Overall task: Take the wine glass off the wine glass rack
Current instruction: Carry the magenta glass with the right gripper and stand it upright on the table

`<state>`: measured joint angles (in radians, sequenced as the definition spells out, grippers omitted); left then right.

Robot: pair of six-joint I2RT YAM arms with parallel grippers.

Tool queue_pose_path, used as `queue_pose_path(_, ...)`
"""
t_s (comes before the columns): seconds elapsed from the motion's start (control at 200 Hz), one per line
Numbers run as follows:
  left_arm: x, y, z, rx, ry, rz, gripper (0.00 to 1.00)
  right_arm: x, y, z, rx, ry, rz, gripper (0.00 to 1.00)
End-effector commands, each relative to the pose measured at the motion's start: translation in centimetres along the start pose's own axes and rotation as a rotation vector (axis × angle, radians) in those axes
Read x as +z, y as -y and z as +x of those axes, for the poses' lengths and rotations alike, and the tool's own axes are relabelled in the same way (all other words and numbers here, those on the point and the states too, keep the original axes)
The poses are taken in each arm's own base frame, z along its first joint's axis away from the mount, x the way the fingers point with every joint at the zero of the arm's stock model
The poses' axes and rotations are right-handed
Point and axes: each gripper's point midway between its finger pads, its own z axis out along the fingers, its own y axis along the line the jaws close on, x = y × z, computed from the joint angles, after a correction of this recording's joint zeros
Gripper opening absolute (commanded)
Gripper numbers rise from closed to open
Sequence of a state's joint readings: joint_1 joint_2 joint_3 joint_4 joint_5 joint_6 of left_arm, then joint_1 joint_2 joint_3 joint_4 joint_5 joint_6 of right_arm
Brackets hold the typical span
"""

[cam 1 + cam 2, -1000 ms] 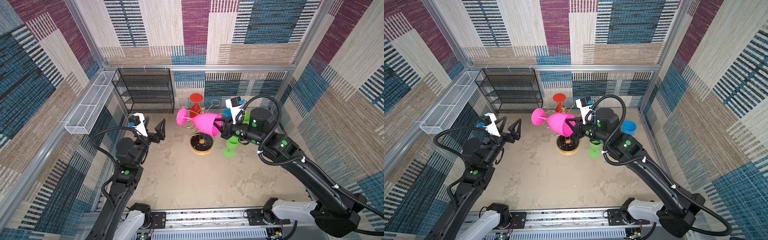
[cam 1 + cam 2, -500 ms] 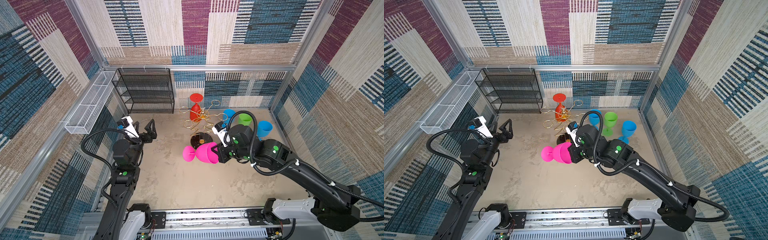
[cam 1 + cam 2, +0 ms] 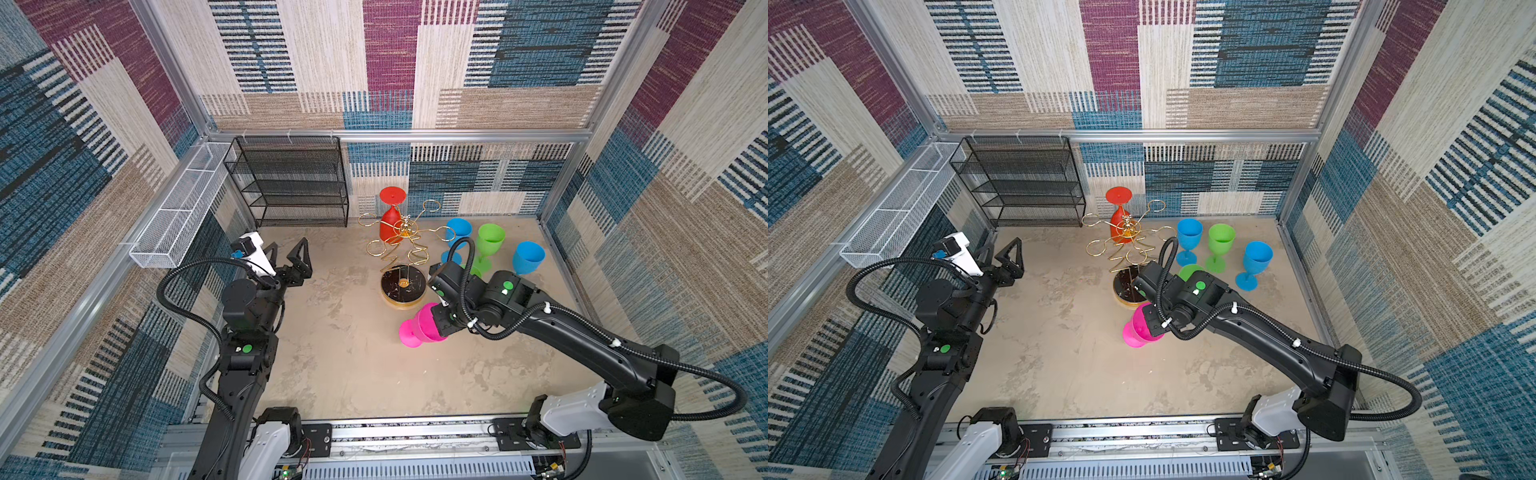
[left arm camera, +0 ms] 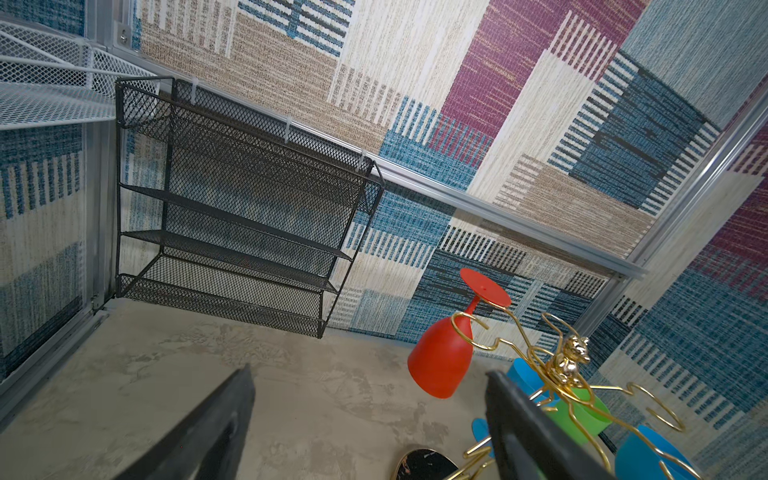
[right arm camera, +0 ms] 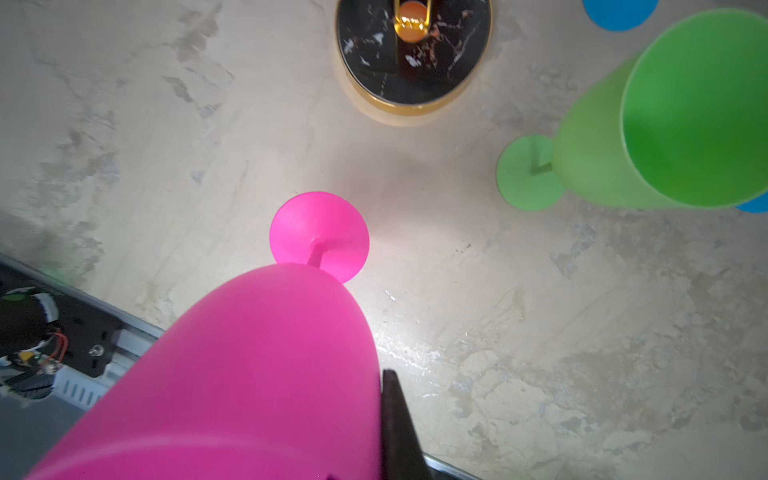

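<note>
Patchwork woven walls [image 3: 415, 62] in blue, maroon and beige, mottled tan floor [image 3: 353, 374]. A black mesh shelf unit [image 3: 291, 183] stands against the back wall, and a long white mesh basket [image 3: 178, 220] hangs just beside it.

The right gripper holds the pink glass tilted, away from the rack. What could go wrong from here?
1. The pink wine glass hangs tilted in the right gripper; released like this, it may fall over and roll.
2. The right arm is close to the green glass and the wine glass rack; a wide swing could knock them.
3. The red glass hangs on that rack, and a bump might shake it off.
</note>
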<state>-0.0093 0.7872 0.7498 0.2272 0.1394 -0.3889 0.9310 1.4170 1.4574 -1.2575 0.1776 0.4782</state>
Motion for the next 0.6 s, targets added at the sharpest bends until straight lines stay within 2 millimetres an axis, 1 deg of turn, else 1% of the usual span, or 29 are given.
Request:
queue_pose_path(0.0,-0.2,0.3,-0.4,0.004,0.010,0.016,0.88,1.2,1.5,1.1,0.025,-0.051,0.094,0.00)
queue_pose_path(0.135,-0.4,0.5,-0.4,0.009,0.005,0.024,0.88,2.4,1.9,1.2,0.028,-0.067,0.140,0.00)
queue_pose_path(0.341,-0.2,1.0,-0.2,0.010,-0.027,0.042,0.88,4.5,2.6,1.5,0.010,-0.110,0.189,0.05)
queue_pose_path(0.541,-0.2,1.1,-0.2,-0.003,-0.030,0.047,0.87,5.3,2.6,1.1,-0.002,-0.111,0.193,0.17)
queue_pose_path(0.596,-0.2,1.1,-0.2,-0.004,-0.029,0.048,0.87,5.4,2.6,1.0,-0.007,-0.108,0.191,0.19)
